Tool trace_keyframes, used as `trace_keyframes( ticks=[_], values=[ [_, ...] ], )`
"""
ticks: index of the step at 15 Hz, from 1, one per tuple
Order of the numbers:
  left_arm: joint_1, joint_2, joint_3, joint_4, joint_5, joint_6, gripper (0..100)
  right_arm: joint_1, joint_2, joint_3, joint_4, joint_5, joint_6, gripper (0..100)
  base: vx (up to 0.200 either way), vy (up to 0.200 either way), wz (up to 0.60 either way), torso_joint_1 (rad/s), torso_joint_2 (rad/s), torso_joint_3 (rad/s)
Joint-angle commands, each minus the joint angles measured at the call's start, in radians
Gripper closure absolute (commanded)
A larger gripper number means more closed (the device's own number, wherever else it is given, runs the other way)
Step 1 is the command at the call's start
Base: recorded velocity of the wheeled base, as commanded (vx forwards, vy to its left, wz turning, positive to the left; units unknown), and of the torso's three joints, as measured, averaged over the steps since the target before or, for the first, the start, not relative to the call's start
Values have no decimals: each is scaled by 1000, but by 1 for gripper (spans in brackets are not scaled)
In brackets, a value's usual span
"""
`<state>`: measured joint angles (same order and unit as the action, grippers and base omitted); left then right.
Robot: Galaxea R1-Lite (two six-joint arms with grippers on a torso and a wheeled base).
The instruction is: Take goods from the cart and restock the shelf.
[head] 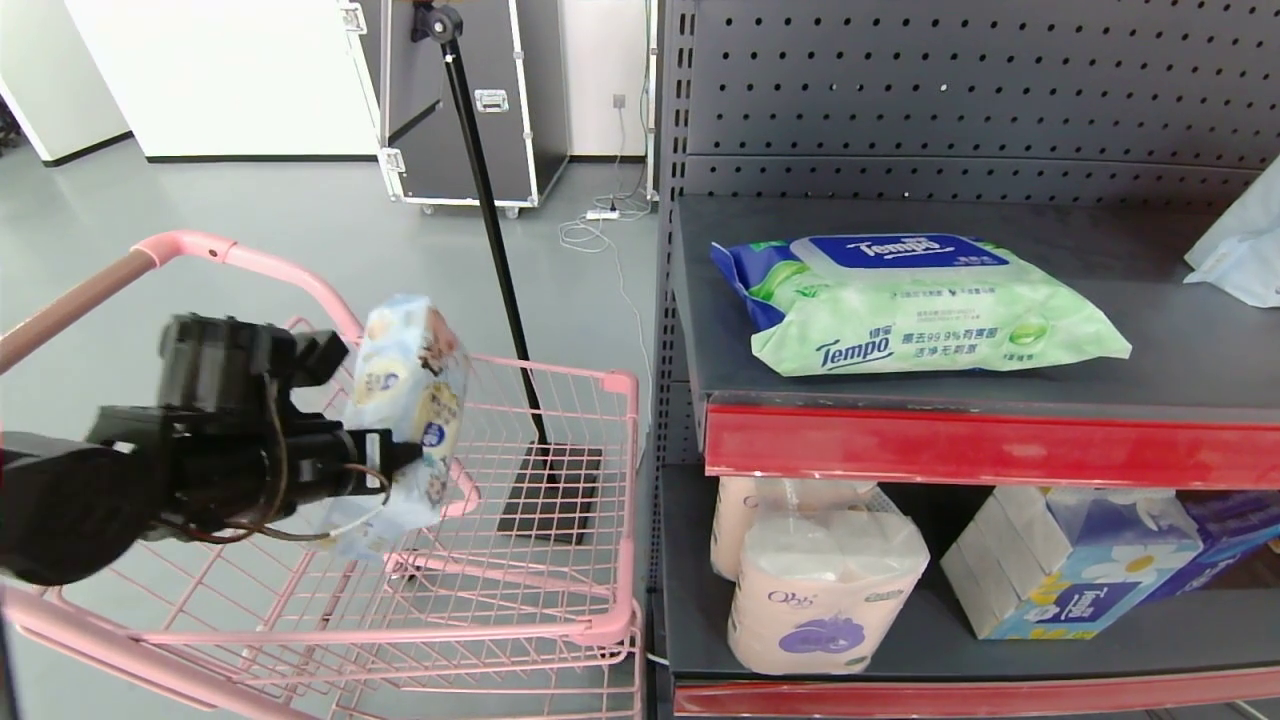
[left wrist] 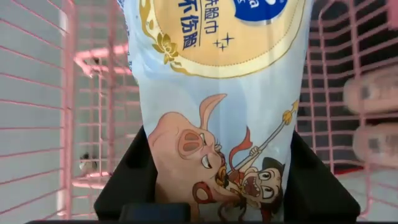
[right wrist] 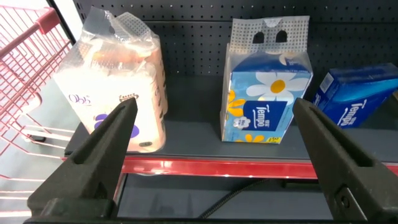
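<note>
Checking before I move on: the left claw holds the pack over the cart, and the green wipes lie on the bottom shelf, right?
Not quite. The left claw does hold the pack over the cart, but the green wipes lie on the upper shelf, not the bottom one; the head view shows it.

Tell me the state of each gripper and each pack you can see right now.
left gripper, shut on the cartoon tissue pack
cartoon tissue pack, held above the cart
right gripper, open, facing the lower shelf
wet wipes pack, lying flat on upper shelf
toilet roll pack, standing on lower shelf
daisy tissue pack, standing on lower shelf
</note>
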<state>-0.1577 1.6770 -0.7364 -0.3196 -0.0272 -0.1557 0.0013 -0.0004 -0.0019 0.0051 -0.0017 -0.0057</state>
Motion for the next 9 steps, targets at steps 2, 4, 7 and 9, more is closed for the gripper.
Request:
trace_keyframes(
  ticks=[2, 4, 7, 9],
  values=[
    [130, -390, -34, 73, -5, 1, 100, 0, 0, 0, -1, -1, 0, 0, 0, 0, 0, 0, 0, 0],
    [141, -542, -26, 149, -14, 1, 100, 0, 0, -1, 1, -1, -2, 0, 0, 0, 0, 0, 0, 0],
    [139, -855, -20, 407, -31, 1, 100, 0, 0, 0, -1, -1, 0, 0, 0, 0, 0, 0, 0, 0],
    [139, -1036, -1, 554, -36, -1, 100, 0, 0, 0, 1, -1, 0, 0, 0, 0, 0, 0, 0, 0]
  ],
)
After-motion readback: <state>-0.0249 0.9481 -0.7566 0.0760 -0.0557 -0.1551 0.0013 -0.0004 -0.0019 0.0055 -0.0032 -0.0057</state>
